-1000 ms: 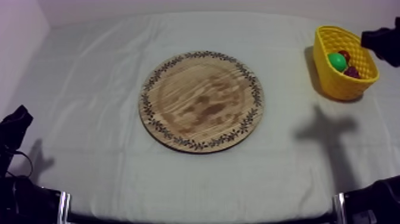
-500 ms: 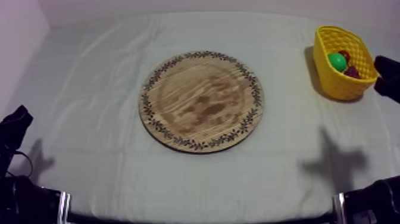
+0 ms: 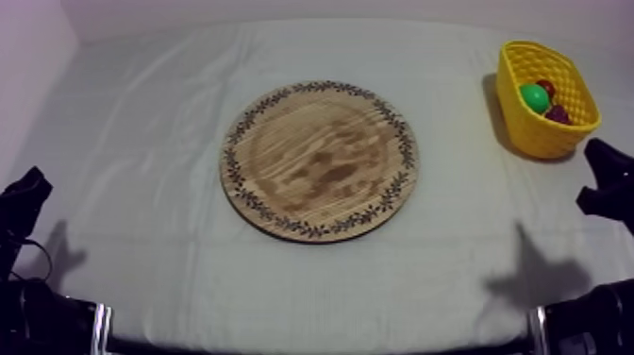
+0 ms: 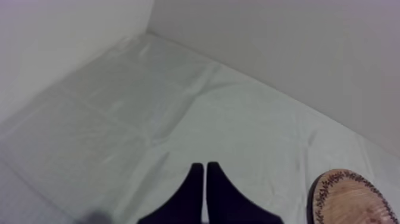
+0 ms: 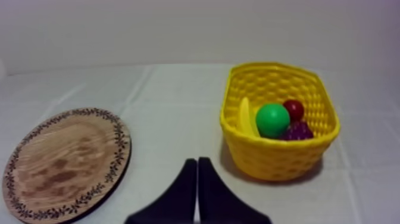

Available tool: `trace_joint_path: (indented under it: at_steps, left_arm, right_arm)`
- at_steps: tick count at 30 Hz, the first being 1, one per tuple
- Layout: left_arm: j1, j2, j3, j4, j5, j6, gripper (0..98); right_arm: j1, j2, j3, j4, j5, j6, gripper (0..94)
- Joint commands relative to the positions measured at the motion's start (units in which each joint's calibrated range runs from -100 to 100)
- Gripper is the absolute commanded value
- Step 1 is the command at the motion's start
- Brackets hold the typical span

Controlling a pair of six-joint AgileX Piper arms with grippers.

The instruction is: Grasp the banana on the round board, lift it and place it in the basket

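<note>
The round wooden board [image 3: 319,160] lies bare at the middle of the table, and its rim [image 4: 357,199] shows beside my left gripper [image 4: 205,168], which is shut on nothing. The yellow basket [image 3: 533,132] stands at the far right. In the right wrist view the banana [image 5: 245,116] leans inside the basket [image 5: 274,158] against its left wall, beside a green round fruit [image 5: 272,119], a small red fruit [image 5: 293,109] and grapes [image 5: 296,131]. My right gripper [image 5: 197,164] is shut and empty, short of the basket, with the board [image 5: 59,161] to its left.
My right gripper [image 3: 604,175] hangs at the table's right edge in front of the basket, its shadow on the cloth below. My left gripper [image 3: 28,194] rests low at the left edge. A wall runs behind the table.
My right arm has drawn back from beside the basket toward the near right edge, and its shadow slid the same way. The left arm, board and basket have stayed put.
</note>
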Motion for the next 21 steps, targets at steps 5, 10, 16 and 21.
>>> trace_joint_path:
  at_steps: [5,10,16,21]
  left_arm:
    - [0.0,0.0,0.0,0.03,0.0,0.0,0.1]
    - [0.0,0.0,0.0,0.03,0.0,0.0,0.1]
    - [0.0,0.0,0.0,0.03,0.0,0.0,0.1]
    - [0.0,0.0,0.0,0.03,0.0,0.0,0.1]
  right_arm:
    - [-2.3,-0.1,5.0,5.6,0.2,-7.2,0.3]
    - [-3.7,-0.1,5.4,7.8,1.8,-8.8,0.2]
    - [-4.0,-0.1,5.5,8.5,1.8,1.0,0.2]
    - [-4.1,-0.1,5.5,8.5,1.8,4.5,0.2]
